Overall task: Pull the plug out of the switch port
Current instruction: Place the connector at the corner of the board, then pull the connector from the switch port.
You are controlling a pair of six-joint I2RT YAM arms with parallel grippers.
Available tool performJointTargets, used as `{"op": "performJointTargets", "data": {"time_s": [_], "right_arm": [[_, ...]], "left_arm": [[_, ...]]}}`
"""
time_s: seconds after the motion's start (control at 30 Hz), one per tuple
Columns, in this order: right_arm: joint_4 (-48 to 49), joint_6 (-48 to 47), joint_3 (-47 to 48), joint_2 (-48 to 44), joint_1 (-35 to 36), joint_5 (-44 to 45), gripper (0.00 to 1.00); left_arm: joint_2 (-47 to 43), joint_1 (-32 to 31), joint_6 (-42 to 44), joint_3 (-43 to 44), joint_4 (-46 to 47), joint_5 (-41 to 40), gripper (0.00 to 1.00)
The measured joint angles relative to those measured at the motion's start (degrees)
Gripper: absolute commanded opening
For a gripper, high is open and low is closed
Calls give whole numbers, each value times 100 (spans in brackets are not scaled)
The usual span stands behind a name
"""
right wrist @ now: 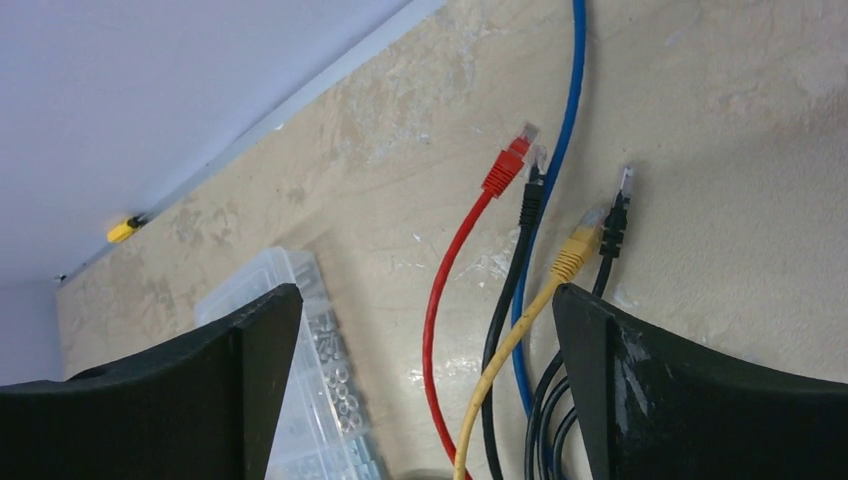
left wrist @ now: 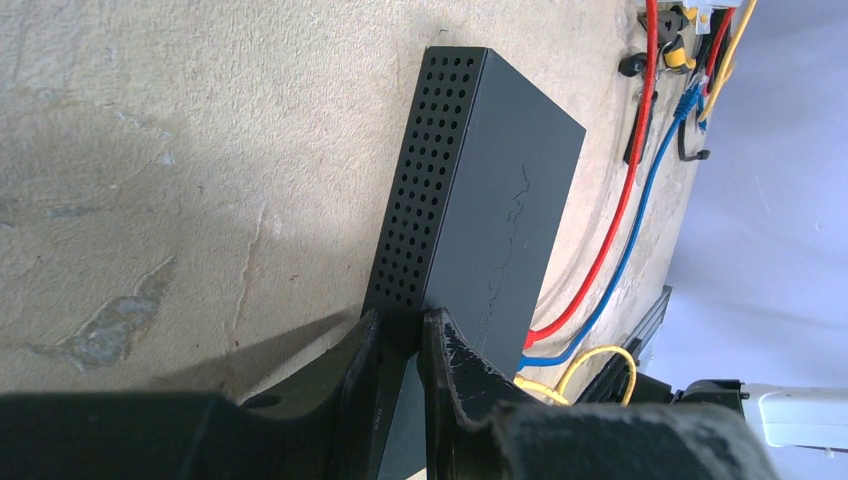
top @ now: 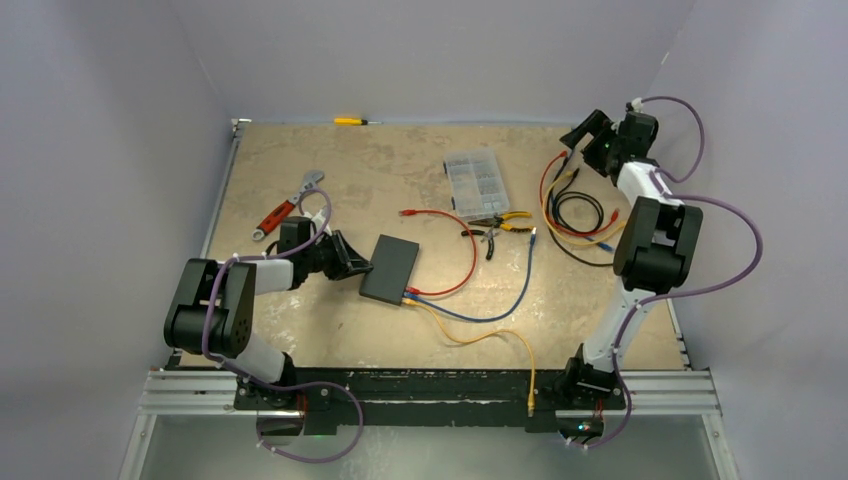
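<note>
So the left gripper (left wrist: 401, 320) is pinched onto the vented side edge of the switch (left wrist: 500, 200), which lies flat on the table (top: 300, 160) just ahead of the left arm. The plugged cables (top: 412, 297), one red, one blue and one yellow, leave the near end of its right long edge. The right gripper (right wrist: 425, 295) is spread wide with nothing in it. It hangs over some loose cable ends (right wrist: 578, 248) at the far right, well apart from the switch.

How I'd play this step:
- Clamp the left hard enough that the box can't slide or twist.
- Bring the right arm across to the port edge.
- Grab the plug body itself, not the cord behind it.
- Squeeze the latch tab if there is one, then pull straight out along the port, no sideways yank.
- The task doesn't say which of the three plugs, so take whichever one the fingers can get around cleanly.

As for writing, there's an embossed logo on the switch lid in the left wrist view. It's probably a brand name, but black on black at that angle I can't read it
</note>
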Motion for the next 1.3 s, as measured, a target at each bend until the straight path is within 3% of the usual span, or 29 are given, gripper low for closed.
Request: {"op": "performJointTargets", "data": {"time_s": [0.43,0.87,1.3], "right_arm": [[540,-52,-413,-446,271,-586,99],[420,-433,-1034,-813,1991,-1145,98],[426,-802,-2164,-1440,3018,-1582,96]], "left_arm": [[-85,-35,2,-7,-52,-107,13],[-229,-76,17,-50,-107,-236,19],[-518,-81,149,-181,-264,-476,31]]}}
